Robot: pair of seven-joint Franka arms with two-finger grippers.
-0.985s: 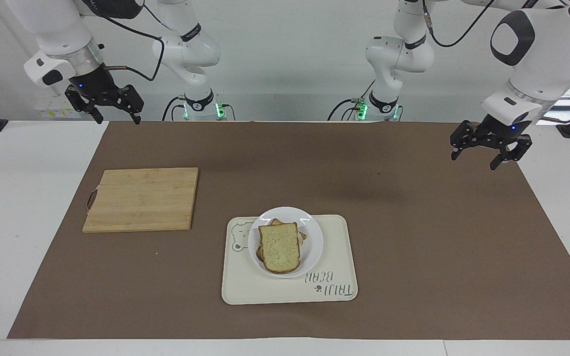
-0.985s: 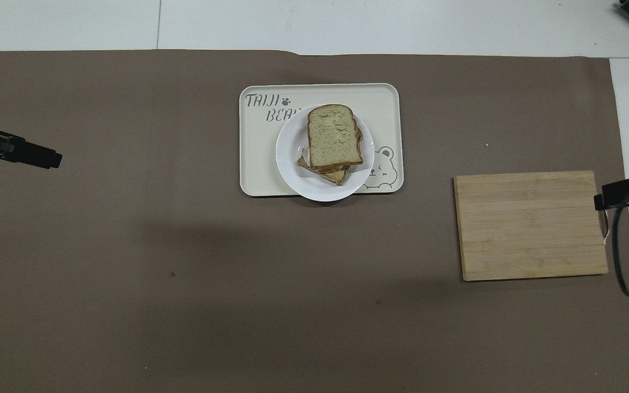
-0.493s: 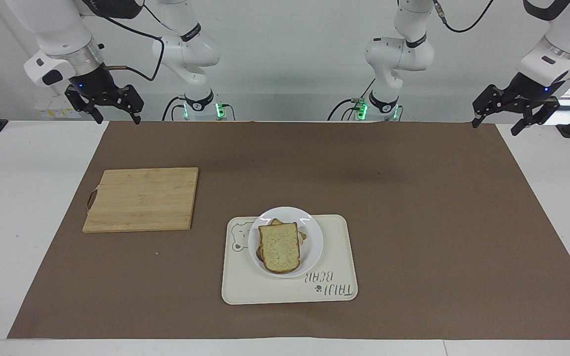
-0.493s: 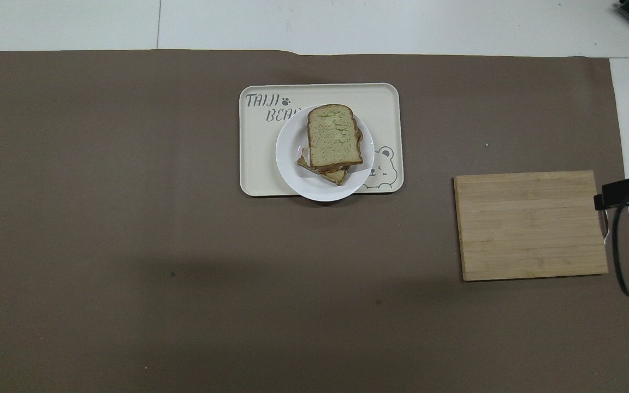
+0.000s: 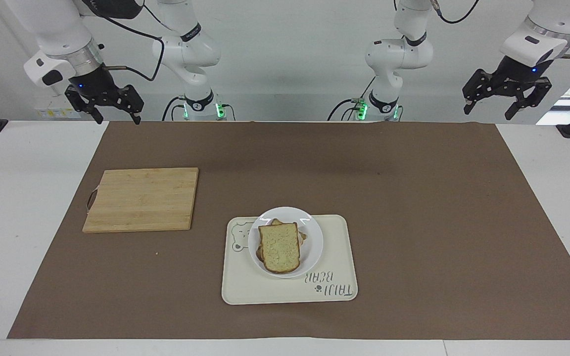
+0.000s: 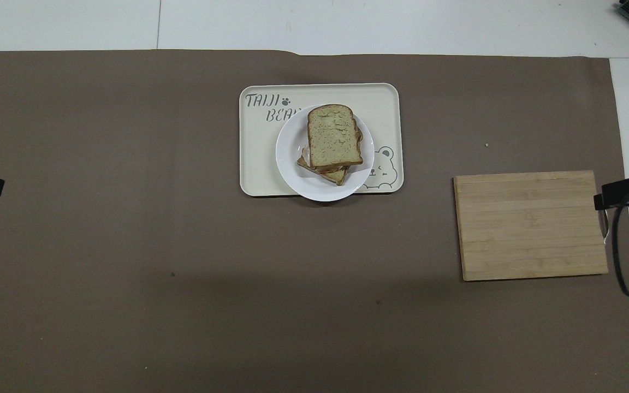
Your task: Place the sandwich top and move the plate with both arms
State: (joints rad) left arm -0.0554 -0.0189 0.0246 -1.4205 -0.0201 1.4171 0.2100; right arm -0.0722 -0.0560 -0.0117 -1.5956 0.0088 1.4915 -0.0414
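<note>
The sandwich top (image 5: 279, 247) (image 6: 334, 136), a pale slice with a brown crust, lies on a stack of slices on the round white plate (image 5: 314, 237) (image 6: 287, 158). The plate rests on a cream tray (image 5: 337, 262) (image 6: 254, 169); its rim overhangs the tray's edge nearer the robots. My left gripper (image 5: 500, 101) hangs open and empty, high by the middle of the mat's side edge at the left arm's end. At the right arm's end my right gripper (image 5: 117, 116) is open and empty too, raised near the mat's side edge there. Both are well away from the plate.
A wooden cutting board (image 5: 141, 199) (image 6: 530, 225) lies on the brown mat (image 5: 413, 222) toward the right arm's end, nearer to the robots than the tray. A black cable (image 6: 623, 262) hangs by the board's outer edge.
My left gripper has risen and pulled back from over the mat toward its own end of the table. The right arm, plate and sandwich have not moved.
</note>
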